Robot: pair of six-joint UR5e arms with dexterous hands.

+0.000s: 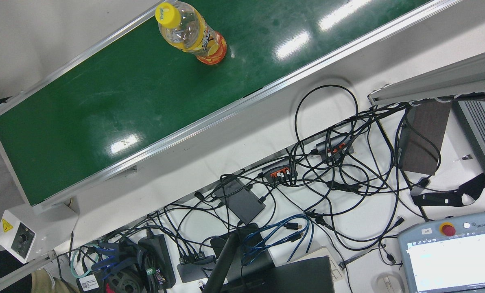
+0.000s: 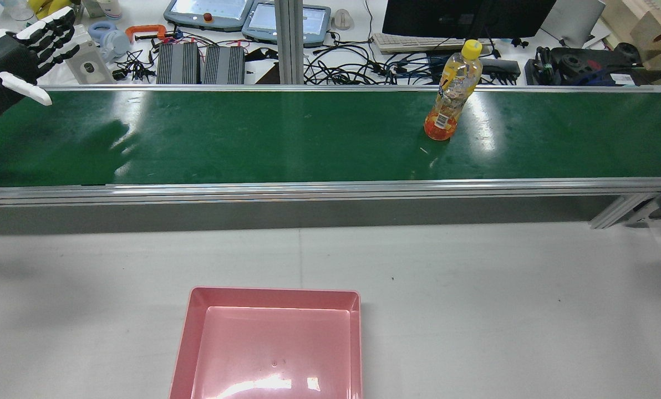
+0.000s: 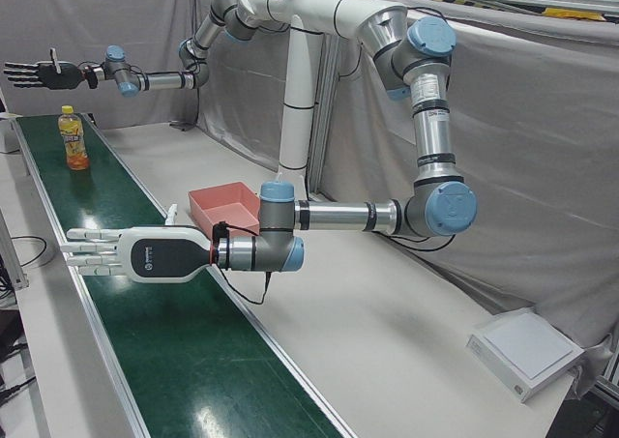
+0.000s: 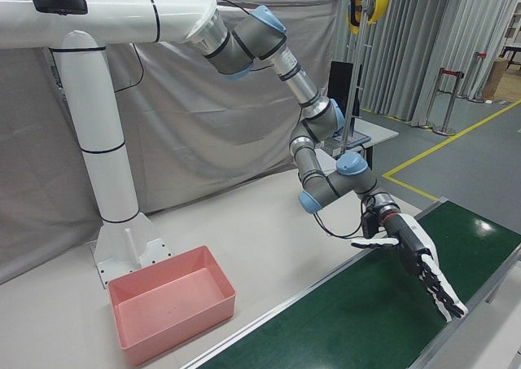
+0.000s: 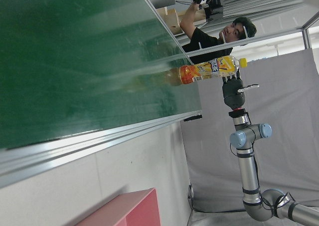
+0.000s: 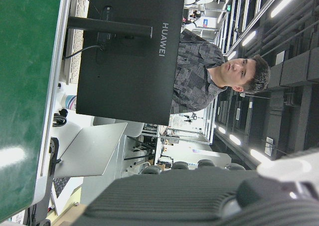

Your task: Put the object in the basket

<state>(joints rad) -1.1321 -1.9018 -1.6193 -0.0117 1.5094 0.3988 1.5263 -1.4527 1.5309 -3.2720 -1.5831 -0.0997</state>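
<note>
Bottle (image 2: 452,91) stands upright on the green belt (image 2: 253,138), right of centre in the rear view, nothing near it. Pink basket (image 2: 269,343) sits empty on the white surface (image 2: 474,305), well apart. Left robot hand (image 2: 23,52) and right robot hand (image 3: 34,73) both open — fingers spread, holding nothing. Cables (image 1: 328,179) clutter the far side.

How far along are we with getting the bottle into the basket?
Nothing is done yet. The bottle stands upright on the green belt, untouched. The left hand and right hand are open and empty. The pink basket is empty. Grasping, carrying and placing remain.
</note>
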